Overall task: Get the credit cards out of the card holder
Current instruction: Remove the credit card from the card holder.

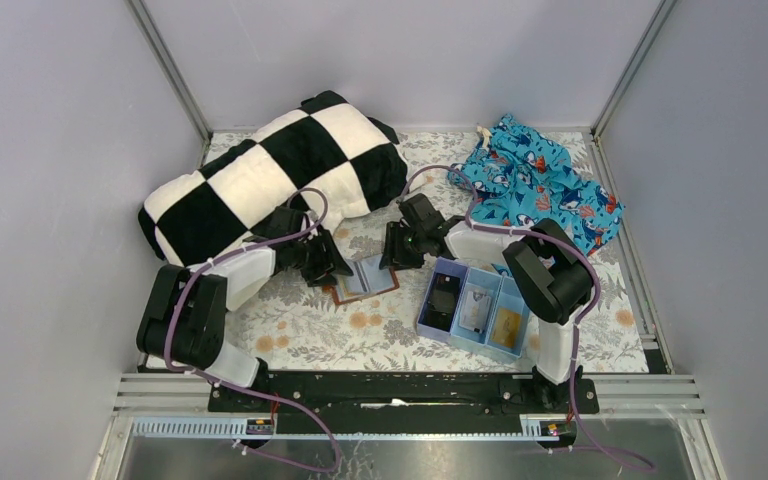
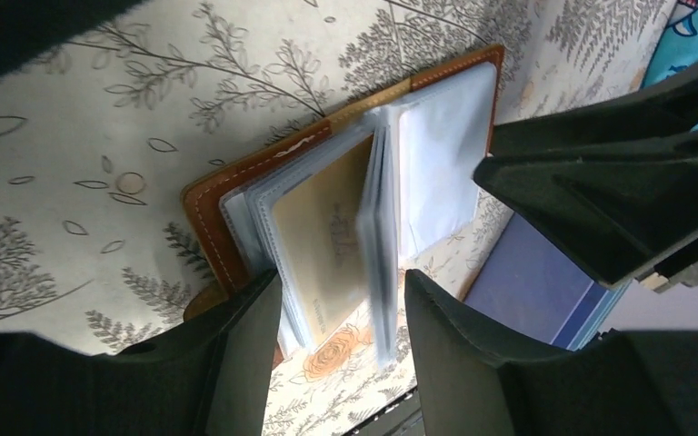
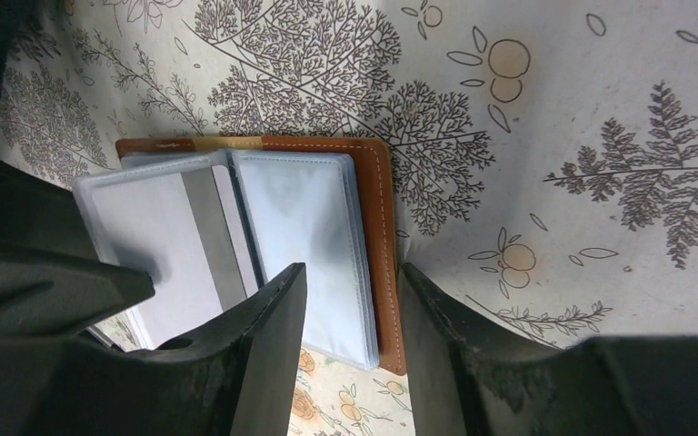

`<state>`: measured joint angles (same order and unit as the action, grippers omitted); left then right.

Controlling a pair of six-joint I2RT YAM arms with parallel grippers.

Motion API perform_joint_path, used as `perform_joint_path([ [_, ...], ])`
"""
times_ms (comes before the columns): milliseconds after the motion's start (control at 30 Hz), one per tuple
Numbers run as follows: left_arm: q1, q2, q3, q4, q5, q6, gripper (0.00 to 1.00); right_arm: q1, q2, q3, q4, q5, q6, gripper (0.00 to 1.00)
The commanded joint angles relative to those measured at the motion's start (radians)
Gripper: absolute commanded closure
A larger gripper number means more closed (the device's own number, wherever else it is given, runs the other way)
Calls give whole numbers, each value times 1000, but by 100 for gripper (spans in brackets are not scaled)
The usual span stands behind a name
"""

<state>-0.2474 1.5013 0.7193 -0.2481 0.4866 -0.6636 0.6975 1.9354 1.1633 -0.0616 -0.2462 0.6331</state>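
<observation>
The brown leather card holder [image 1: 365,279] lies open on the floral cloth between the two grippers. In the left wrist view an orange-gold credit card [image 2: 323,236] sits in one of the card holder's [image 2: 214,204] clear sleeves. My left gripper [image 2: 341,318] is open, its fingers either side of the sleeves' near end, one sleeve standing on edge between them. My right gripper [image 3: 354,309] is open too, straddling the sleeve stack and stitched edge of the card holder [image 3: 383,245]. Two more cards, pale [image 1: 476,305] and orange [image 1: 507,322], lie in the tray.
A light blue three-compartment tray [image 1: 426,318] sits right of the card holder, with a black blocky item [image 1: 444,300] in its left compartment. A black-and-white checked pillow [image 1: 270,175] lies behind on the left, and a blue patterned cloth [image 1: 540,185] at the back right.
</observation>
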Motion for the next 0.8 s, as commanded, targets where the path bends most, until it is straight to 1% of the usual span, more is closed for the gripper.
perform_joint_path([
  [0,-33,-49,68,36,105,-32,45,6,16,7,29,-26,12,51],
  [167,-48,-72,103,29,139,-40,44,6,14,4,37,-35,19,51],
  [333,-56,-39,118,29,141,-33,44,3,-1,12,15,-34,25,51],
  [567,-56,-3,118,28,135,-19,44,-24,-95,36,-48,41,16,45],
  [667,-56,-3,117,26,129,-18,44,-32,-136,24,-59,77,10,45],
  [767,-56,-7,120,10,114,-10,44,-34,-173,10,-42,78,19,46],
])
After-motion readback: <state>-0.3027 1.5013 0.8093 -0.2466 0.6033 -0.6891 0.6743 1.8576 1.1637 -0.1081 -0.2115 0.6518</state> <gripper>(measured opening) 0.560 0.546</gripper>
